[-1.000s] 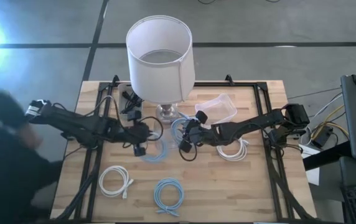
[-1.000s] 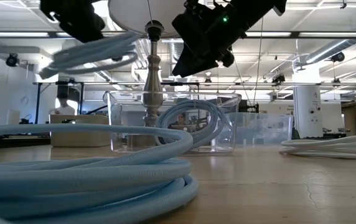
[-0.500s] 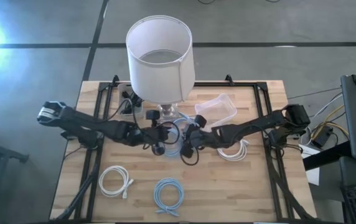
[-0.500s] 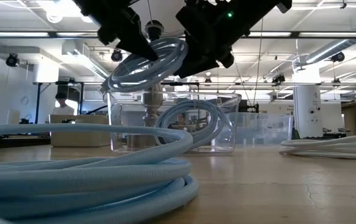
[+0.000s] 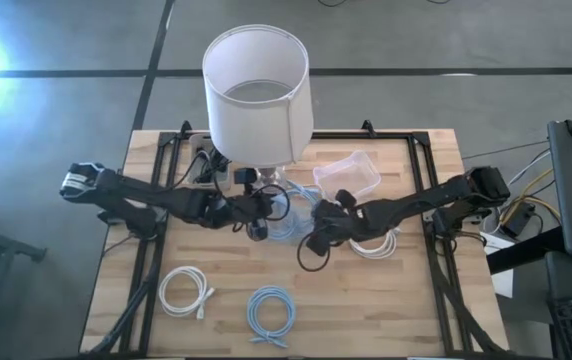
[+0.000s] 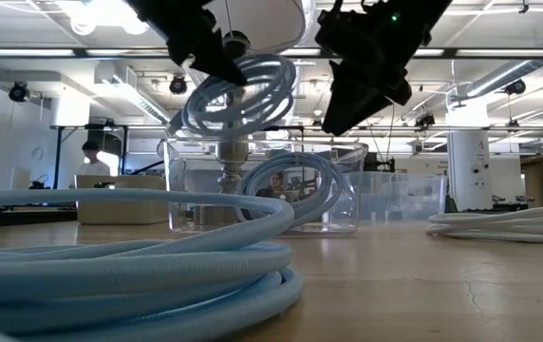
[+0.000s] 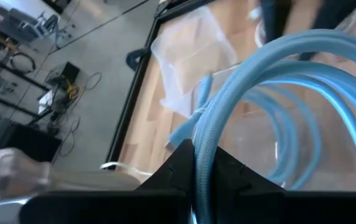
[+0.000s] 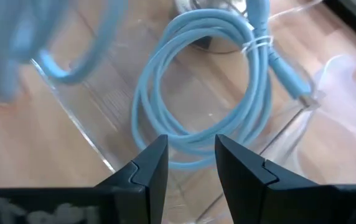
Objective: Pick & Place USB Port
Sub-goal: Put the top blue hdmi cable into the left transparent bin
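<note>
My left gripper [image 5: 257, 212] is shut on a light blue coiled cable [image 6: 243, 95], lifted beside the lamp base [image 5: 266, 180]. The coil hangs above a clear container [image 6: 347, 190]. A second blue coil [image 8: 196, 81] lies on that container's floor. My right gripper [image 5: 321, 228] is open, raised just right of the container, touching nothing; its fingers [image 8: 147, 168] point down at the coil inside. The left wrist view shows the held cable [image 7: 277, 56] looping away from the fingers. My left gripper pinches the blue coil's bundled strands [image 7: 198, 163] between its two fingers, at one side of the loop. The fingers come from the table's left, slanting down. The coil is lifted clear and hangs below and beyond the fingers, its loops open.
A tall lamp with a white shade [image 5: 256, 85] stands at the far middle. A second clear tub [image 5: 351, 172] sits to its right. On the table lie a white coil [image 5: 186, 292], a blue coil [image 5: 271, 312] and another white coil [image 5: 374, 242].
My left gripper has carried the blue coil toward the table's right, from left of the lamp base to over the clear container, keeping it lifted. My right gripper has drawn back toward the right and near edge, away from the container.
</note>
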Controlling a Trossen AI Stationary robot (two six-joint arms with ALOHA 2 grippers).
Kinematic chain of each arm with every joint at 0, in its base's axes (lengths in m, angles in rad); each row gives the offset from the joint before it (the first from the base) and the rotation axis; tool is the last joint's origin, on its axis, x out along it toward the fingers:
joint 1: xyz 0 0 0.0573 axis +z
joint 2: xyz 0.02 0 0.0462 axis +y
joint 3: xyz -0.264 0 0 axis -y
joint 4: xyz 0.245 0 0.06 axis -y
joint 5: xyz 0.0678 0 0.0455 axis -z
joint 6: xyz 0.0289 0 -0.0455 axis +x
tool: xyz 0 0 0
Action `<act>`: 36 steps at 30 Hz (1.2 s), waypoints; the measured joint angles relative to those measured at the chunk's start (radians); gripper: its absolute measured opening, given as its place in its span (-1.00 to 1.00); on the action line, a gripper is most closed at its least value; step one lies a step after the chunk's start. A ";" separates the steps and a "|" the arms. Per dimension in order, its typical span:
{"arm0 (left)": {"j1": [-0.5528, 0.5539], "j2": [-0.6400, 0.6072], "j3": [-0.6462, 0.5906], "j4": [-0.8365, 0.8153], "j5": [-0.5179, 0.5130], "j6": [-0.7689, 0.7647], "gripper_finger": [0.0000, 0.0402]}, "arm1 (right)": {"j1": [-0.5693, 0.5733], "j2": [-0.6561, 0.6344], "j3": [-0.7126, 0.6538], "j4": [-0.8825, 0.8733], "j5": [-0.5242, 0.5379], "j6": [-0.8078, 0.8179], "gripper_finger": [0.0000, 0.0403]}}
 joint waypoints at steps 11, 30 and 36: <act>0.101 0.096 -0.002 0.017 0.001 -0.021 -0.85 | 0.029 0.014 -0.002 0.012 -0.088 0.041 -0.42; 0.122 0.258 -0.002 0.032 0.003 -0.036 -0.85 | 0.088 0.015 -0.010 0.146 -0.103 0.022 -0.39; 0.122 0.234 -0.003 0.029 0.008 -0.043 -0.69 | 0.088 0.016 -0.013 0.147 -0.103 0.033 -0.41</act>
